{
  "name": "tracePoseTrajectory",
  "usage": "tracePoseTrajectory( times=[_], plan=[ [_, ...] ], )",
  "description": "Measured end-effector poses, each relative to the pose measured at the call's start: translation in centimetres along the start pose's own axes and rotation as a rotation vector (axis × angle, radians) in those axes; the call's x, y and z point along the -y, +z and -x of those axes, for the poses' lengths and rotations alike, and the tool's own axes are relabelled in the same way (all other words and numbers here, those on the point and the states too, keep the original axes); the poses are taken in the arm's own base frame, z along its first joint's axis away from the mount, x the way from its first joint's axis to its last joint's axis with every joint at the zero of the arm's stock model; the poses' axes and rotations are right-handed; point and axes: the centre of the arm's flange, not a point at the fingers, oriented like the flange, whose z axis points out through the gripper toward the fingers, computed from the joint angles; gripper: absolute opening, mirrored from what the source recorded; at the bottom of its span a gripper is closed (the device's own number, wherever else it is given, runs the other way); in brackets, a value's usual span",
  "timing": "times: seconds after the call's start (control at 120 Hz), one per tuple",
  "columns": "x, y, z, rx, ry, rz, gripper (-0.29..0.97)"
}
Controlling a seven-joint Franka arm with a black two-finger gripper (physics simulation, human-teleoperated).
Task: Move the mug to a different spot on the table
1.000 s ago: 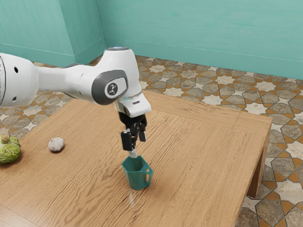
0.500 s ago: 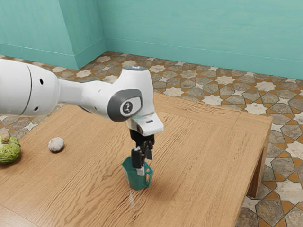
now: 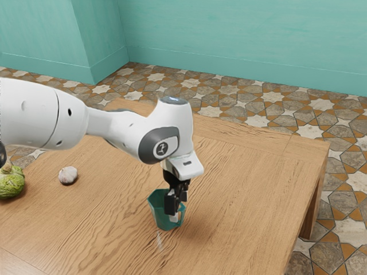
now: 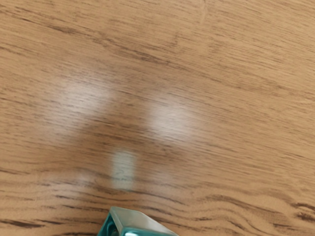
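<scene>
The mug stands upright on the table near its front edge, and nothing shows it lifted off the wood. The gripper is down at the mug's rim on the handle side; whether it has clamped the wall cannot be told. Judgement: approach done; a confirmed grasp, lift, carry and set-down elsewhere remain.

The hand hides part of the mug at its rim. In the wrist view the mug is cut off, one blurred teal corner showing. The cabbage is cropped at the exterior view's left edge, the worktop at the near edge
</scene>
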Motion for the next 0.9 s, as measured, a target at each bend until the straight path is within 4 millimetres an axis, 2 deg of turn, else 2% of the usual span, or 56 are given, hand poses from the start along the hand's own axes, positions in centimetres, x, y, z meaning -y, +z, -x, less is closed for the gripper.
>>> tracePoseTrajectory(
  times=[0.35,0.492,0.533,0.642,0.792,0.9],
  plan=[
    [0.4,3.1,0.1,0.015,-0.021,0.017,0.68],
    [0.5,3.5,0.1,0.012,-0.027,0.014,0.67],
    [0.5,3.6,0.1,0.010,-0.029,0.011,0.62],
    [0.6,3.6,0.1,0.006,-0.037,0.007,0.38],
    [0.6,3.4,0.1,0.003,-0.051,0.000,0.21],
    [0.7,3.3,0.1,0.003,-0.060,-0.006,0.15]
  ],
)
